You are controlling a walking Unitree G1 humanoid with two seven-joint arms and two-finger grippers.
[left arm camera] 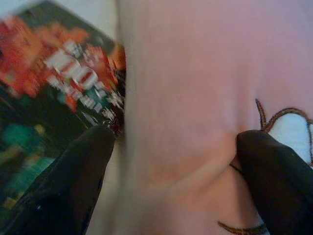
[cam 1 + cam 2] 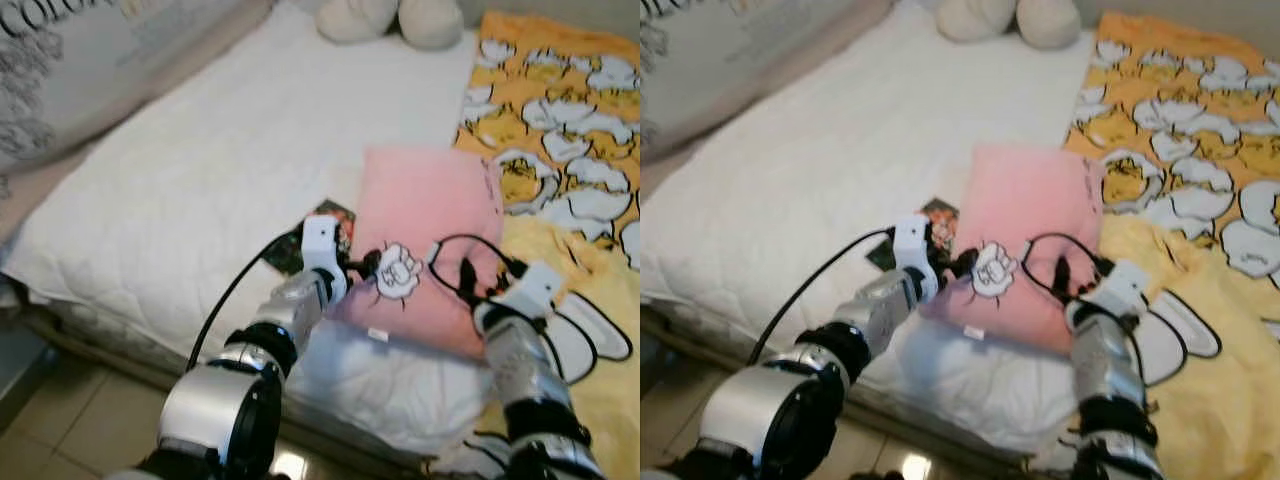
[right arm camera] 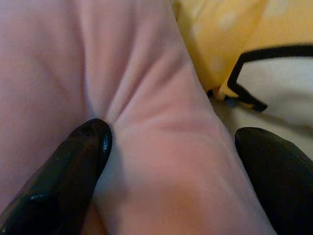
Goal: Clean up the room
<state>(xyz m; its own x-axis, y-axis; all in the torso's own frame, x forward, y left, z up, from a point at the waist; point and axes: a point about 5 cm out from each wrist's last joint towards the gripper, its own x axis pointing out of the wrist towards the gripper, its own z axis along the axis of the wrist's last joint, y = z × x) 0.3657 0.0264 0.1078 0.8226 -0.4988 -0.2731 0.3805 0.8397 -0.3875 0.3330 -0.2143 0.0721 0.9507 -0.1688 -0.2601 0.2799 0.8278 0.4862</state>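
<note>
A pink pillow (image 2: 425,220) with a white cartoon-hand patch (image 2: 398,270) lies on the bed, partly over a yellow blanket. My left gripper (image 2: 358,268) is open over the pillow's near left edge; in the left wrist view only its right finger presses into the pink fabric (image 1: 195,98). My right gripper (image 2: 468,276) is open astride the near right edge, and the pink cloth (image 3: 146,122) bulges between its fingers (image 3: 73,166). A dark magazine (image 2: 287,252) lies half under the pillow's left side.
A white quilted mattress (image 2: 200,170) spreads to the left. A yellow blanket (image 2: 560,130) with white cartoon eggshells covers the right side. A cream plush toy (image 2: 390,18) sits at the far end, and a grey lettered pillow (image 2: 60,70) lies at far left. Tiled floor (image 2: 80,420) shows below the bed's edge.
</note>
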